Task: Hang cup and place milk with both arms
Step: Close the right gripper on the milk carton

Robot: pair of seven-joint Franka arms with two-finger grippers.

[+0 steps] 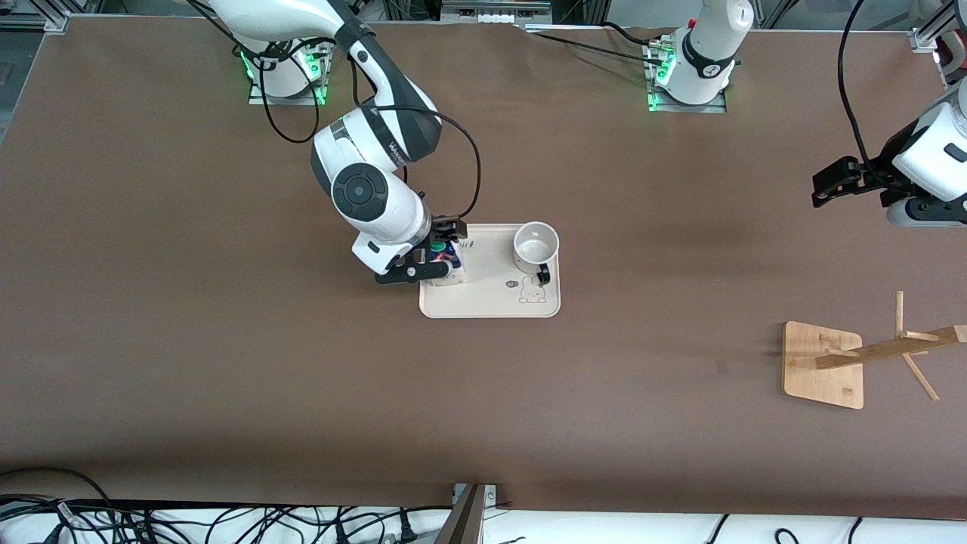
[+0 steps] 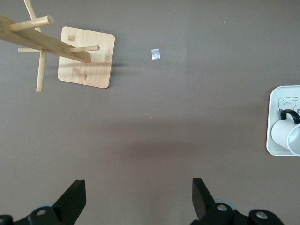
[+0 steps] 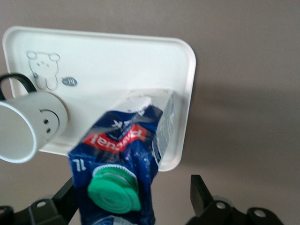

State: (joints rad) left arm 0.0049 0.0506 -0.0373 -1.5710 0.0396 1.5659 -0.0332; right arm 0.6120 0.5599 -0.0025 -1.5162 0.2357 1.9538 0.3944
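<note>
- The cup [image 1: 536, 246] stands upright on the tray [image 1: 489, 304], at the corner toward the left arm's end and farther from the front camera; in the front view it sits just above centre. Its black handle [image 1: 543, 275] points toward the front camera, and the right wrist view shows the smiley face on its side [image 3: 47, 123].
- The milk [image 1: 446, 261] stands on the same tray, at the edge toward the right arm's end, apart from the cup. Its green cap [image 3: 114, 189] fills the lower middle of the right wrist view.
- The tray is cream, with a small bear drawing [image 1: 532, 292] in the corner near the cup's handle.
- The right end effector [image 1: 432, 255] is at the milk, its fingers [image 3: 201, 197] spread wide to either side of the carton's top; I cannot tell whether they touch it.
- The left end effector [image 1: 831, 183] hangs at the right edge of the front view, over bare worktop [image 1: 227, 340], fingers [image 2: 75, 197] wide apart and holding nothing; that arm waits.
- A wooden rack [image 1: 891, 349] with pegs stands on a square base [image 1: 822, 365] at the lower right of the front view, well apart from the tray.
</note>
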